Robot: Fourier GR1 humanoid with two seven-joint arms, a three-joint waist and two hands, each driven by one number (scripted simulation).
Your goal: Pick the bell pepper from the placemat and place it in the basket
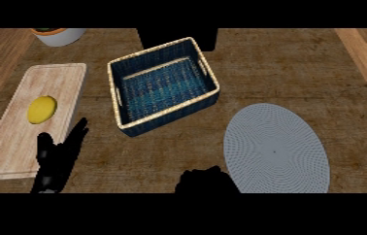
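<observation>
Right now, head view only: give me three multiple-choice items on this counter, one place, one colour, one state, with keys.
1. Where does the yellow oval object lie?
A) on the pale wooden cutting board
B) on the round grey mat
C) in a white bowl

2. What colour are the walls of the woven rectangular basket?
A) red
B) dark blue
C) green

3. What is in that basket?
A) a bell pepper
B) a yellow fruit
C) nothing visible

Answers:
1 A: the yellow oval object sits on the board at the view's left, apart from the basket.
2 B: the weave is dark blue, with only the rim pale tan.
3 C: the basket's blue floor shows bare from wall to wall.
</observation>
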